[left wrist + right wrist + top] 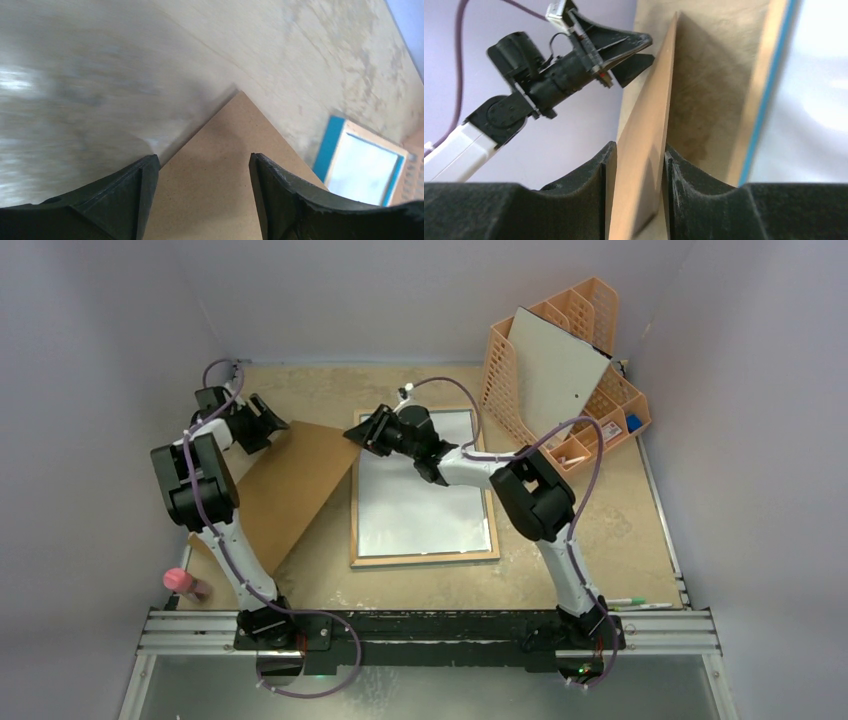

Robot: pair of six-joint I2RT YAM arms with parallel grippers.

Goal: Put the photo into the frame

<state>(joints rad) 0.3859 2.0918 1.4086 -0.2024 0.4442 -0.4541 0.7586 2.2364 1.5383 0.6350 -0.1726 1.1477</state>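
Tan table: the orange rack in its far right corner holds a white board. The frame lies flat mid-table; both my wrist cameras show its blue edge. My left gripper stands wide apart at the brown board corner; my right gripper is part open around its edge.

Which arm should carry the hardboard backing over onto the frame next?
Right, probably. The right gripper is part open around the hardboard backing's edge, beside the frame. The left gripper stands open astride the far corner, not gripping it.
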